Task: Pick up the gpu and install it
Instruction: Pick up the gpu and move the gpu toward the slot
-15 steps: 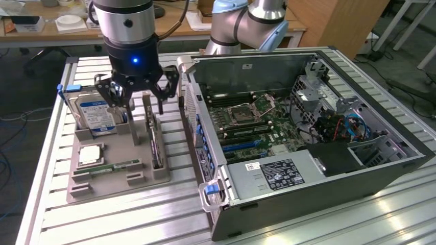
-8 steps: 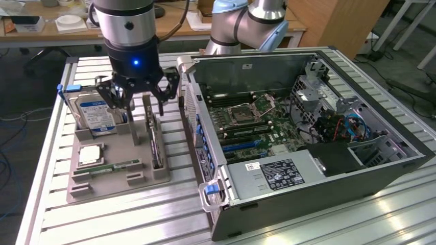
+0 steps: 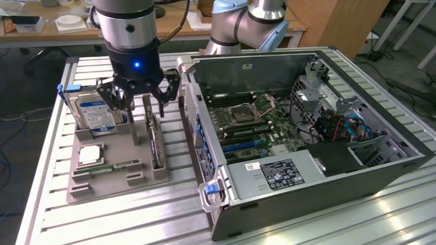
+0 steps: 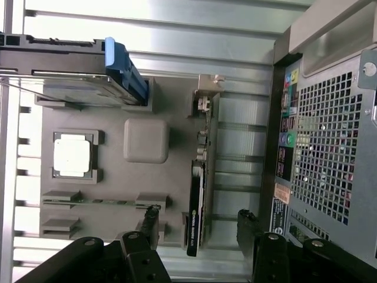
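Pick step: gripper [image 3: 143,117] wide open, empty, over gpu [image 4: 197,200].
Card stands edgewise at edge of tray [image 3: 109,153] nearest case [image 3: 327,196]; grasp needs square alignment.

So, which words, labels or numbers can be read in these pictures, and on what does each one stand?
No text reads clearly.
Label on the hard drive: too blurred to read.
Sticker on the power supply: too small to read.
Print on the gpu: too blurred to read.

A robotics lab: robot arm [image 3: 129,25], aluminium-slat bench [image 3: 136,219], opened computer case [image 3: 307,204], cluttered desks [image 3: 27,37] behind.
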Motion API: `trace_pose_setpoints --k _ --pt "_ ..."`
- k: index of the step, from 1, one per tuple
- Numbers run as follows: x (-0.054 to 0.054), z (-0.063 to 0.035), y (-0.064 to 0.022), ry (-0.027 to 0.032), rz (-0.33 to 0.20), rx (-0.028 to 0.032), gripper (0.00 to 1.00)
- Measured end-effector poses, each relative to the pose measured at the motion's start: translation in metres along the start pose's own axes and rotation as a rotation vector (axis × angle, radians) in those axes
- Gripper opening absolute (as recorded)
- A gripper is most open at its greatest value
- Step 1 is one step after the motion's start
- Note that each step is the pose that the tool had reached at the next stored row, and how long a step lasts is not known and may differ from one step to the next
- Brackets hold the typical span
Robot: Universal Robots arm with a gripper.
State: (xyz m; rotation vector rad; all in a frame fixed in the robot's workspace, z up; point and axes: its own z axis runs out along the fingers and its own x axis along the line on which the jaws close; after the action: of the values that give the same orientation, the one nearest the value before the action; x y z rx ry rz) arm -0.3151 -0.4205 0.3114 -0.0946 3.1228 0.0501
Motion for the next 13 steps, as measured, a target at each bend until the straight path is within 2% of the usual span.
trace_pose_setpoints --k 13 --pt "-0.0002 0.0055 -0.0016 0.0001 0.0 0.0 0.65"
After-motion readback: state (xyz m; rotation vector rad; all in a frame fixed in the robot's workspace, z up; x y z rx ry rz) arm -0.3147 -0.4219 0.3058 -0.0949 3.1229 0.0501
